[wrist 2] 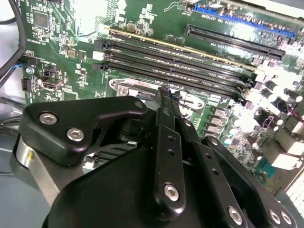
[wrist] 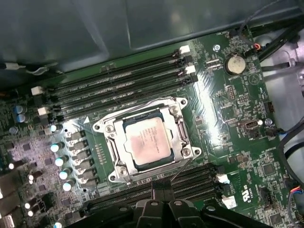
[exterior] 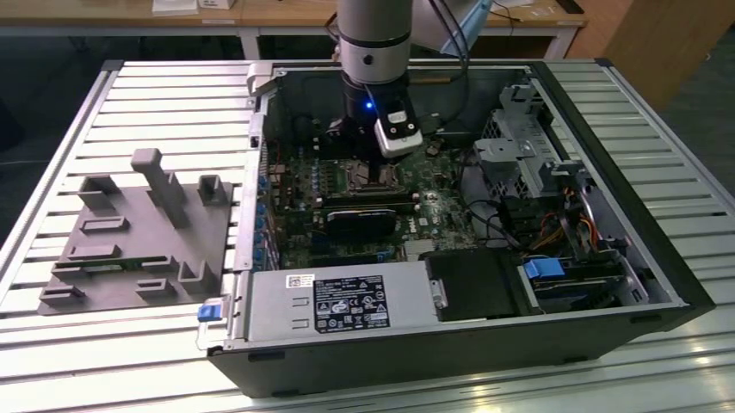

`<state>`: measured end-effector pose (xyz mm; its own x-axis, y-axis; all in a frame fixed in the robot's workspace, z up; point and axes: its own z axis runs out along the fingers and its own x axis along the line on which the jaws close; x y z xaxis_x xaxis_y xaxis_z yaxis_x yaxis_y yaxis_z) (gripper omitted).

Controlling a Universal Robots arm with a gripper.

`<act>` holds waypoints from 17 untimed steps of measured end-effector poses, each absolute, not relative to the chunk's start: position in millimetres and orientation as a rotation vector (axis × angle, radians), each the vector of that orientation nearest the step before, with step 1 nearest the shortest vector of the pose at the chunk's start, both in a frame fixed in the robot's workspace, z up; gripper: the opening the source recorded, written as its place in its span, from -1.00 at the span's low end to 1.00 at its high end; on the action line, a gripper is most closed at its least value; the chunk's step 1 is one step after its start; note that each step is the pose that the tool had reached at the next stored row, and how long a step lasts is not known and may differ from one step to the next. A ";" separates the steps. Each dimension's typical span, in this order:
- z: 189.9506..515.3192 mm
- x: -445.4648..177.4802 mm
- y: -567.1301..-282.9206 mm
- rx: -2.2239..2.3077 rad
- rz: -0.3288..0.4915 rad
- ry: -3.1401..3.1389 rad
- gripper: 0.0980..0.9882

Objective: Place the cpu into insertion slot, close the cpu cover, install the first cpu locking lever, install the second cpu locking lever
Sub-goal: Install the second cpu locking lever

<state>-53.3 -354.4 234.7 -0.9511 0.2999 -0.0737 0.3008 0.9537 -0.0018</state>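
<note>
Pale silver-beige metal, face up: the chip [wrist: 145, 142], lying flat inside the socket [wrist: 108, 127], mid-board in the open computer case [exterior: 643, 284] and toward its far wall in the exterior view. Framed already by the cover plate [wrist: 179, 129], down flat around it. Square, so no real long axis; edges parallel to the memory slots [wrist: 118, 83] on either side.

Gripper [wrist: 160, 189] just beside the socket's edge, fingers [wrist 2: 168, 142] drawn together into one narrow tip at the free end of a thin wire lever [wrist: 183, 168]. Impossible to say whether pinching it or only touching. Lever slanting from the socket corner out toward that tip.

Lever work in hand, by the look of it. Best to press down and sideways slowly, guide the wire under its hook, and avoid scraping the board [wrist: 237, 95].
</note>
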 end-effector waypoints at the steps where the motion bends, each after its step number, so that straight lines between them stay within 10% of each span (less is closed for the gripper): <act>1: 234.6 -54.0 -355.8 0.462 -0.020 3.034 -0.99; 17: 229.2 -64.2 -369.8 0.440 0.088 3.046 -0.99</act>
